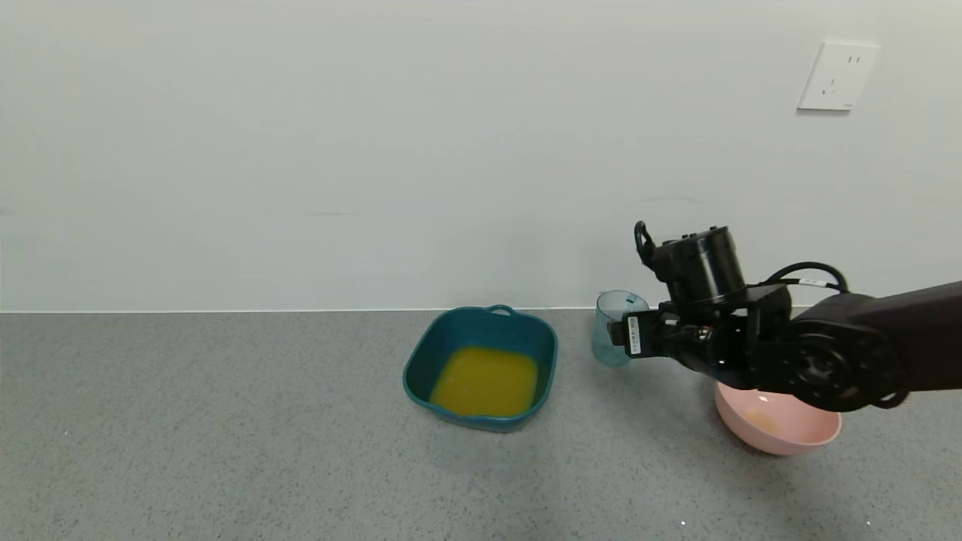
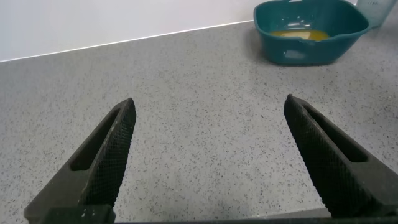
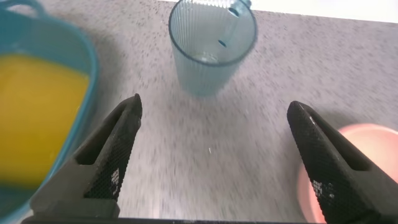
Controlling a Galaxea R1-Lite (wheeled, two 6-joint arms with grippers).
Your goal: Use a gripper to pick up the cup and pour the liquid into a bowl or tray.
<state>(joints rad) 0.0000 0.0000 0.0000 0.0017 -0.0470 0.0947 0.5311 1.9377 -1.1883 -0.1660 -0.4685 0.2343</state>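
While upright on the counter [image 1: 225, 451], cup [image 1: 615, 328], mouth up, right gripper [image 3: 211, 155] jaws apart

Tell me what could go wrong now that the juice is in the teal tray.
The right hand is open and close to the empty ribbed blue-grey plastic cup, which stands upright on the grey speckled counter; a careless pull-back might tip it. The right arm also hangs over the round pink bowl and could bump it. A nudge to the dark teal rounded-square tray could slosh its orange-yellow liquid.

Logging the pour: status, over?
Right pincer open, clear of empty upright cup. Liquid in tray. Left pincer open, idle. Nothing obstructing.
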